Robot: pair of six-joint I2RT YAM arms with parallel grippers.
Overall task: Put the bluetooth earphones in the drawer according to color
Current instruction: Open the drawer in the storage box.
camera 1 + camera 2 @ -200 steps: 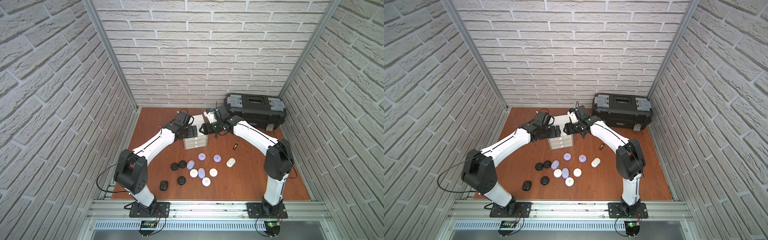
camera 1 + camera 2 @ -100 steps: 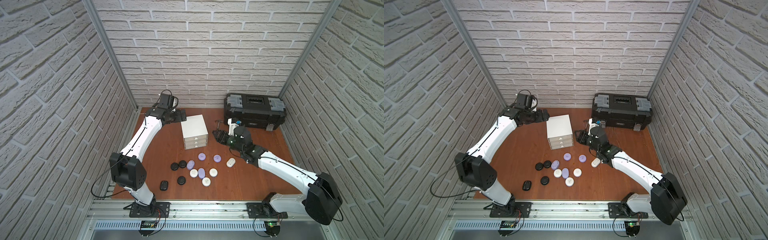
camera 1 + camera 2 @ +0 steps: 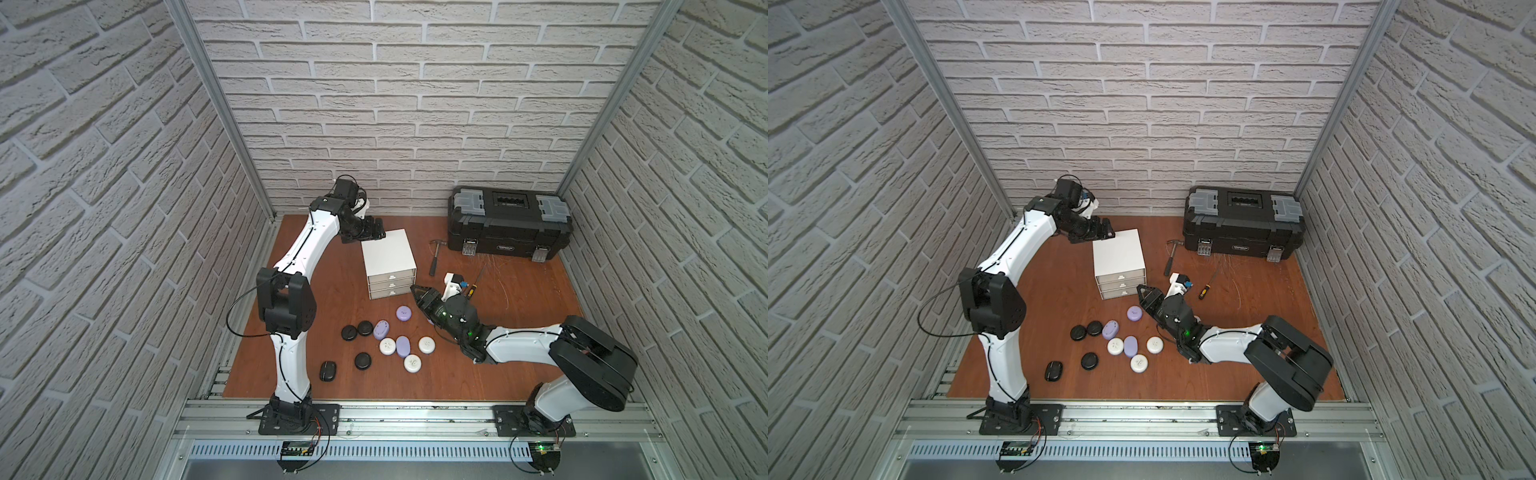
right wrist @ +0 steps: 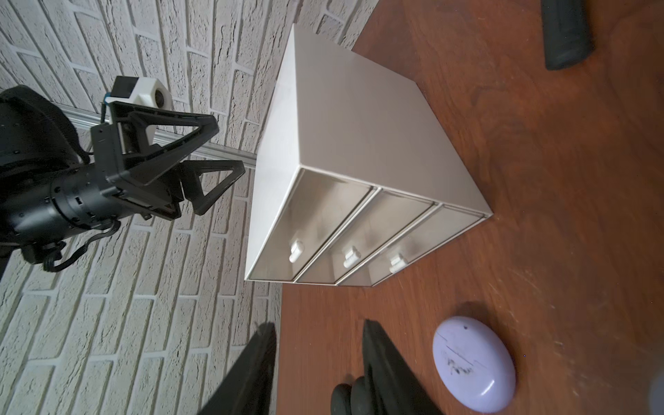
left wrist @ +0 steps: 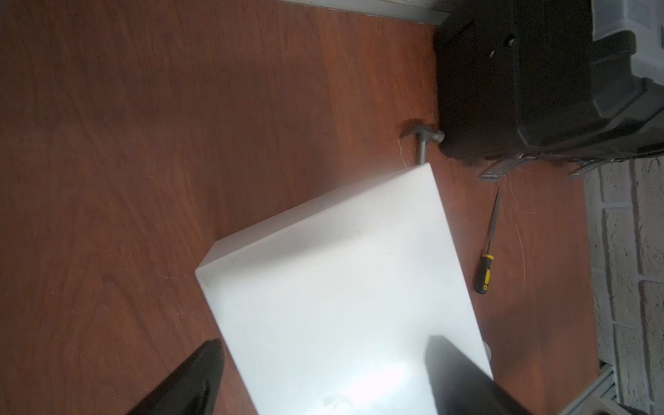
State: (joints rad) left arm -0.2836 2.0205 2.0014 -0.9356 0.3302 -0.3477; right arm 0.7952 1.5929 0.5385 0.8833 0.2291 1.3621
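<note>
The drawer (image 3: pixel 388 258) was a small white cube toward the back of the desk (image 3: pixel 332 291). Its three clear-fronted trays were stacked and pushed in flush, each with a small white pull. The bluetooth earphones (image 3: pixel 387 346) lay loose on the desk in front of it. They were smooth pebble-like cases, four black, three lavender and three white in view, mostly bunched close together. One lavender case (image 4: pixel 474 363) had dark scuffs on its lid and lay just beside the right fingers (image 4: pixel 251 370). Those fingers stood parted with nothing between them, low by the drawer's front corner. The left fingers (image 5: pixel 194 377) were spread wide and empty at the drawer's rear top corner, one over the top and one off its side.
</note>
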